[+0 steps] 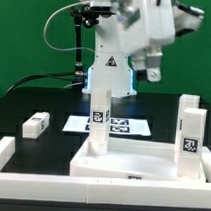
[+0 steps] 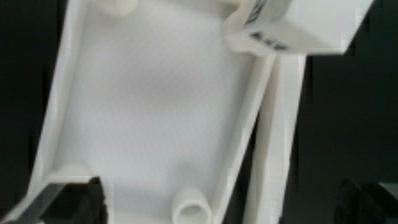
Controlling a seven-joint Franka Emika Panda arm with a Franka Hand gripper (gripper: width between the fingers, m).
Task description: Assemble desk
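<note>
The desk tabletop (image 1: 131,161) lies flat at the front of the table, rim up. Three white legs stand upright on it: one at its far corner on the exterior view's left (image 1: 99,111), two at the exterior view's right (image 1: 188,128). A fourth leg (image 1: 35,125) lies loose on the black table to the left. My gripper (image 1: 148,68) hangs in the air above and behind the tabletop, holding nothing. In the wrist view the tabletop (image 2: 151,110) fills the frame, with a tagged leg (image 2: 285,28) at one corner. My gripper (image 2: 205,212) is open, its dark fingers (image 2: 45,205) at the frame's sides.
The marker board (image 1: 123,124) lies behind the tabletop. Long white border bars run along the left (image 1: 3,153) and the front (image 1: 99,196). The robot base (image 1: 107,69) stands at the back. A round socket (image 2: 192,205) shows in the tabletop between my fingers.
</note>
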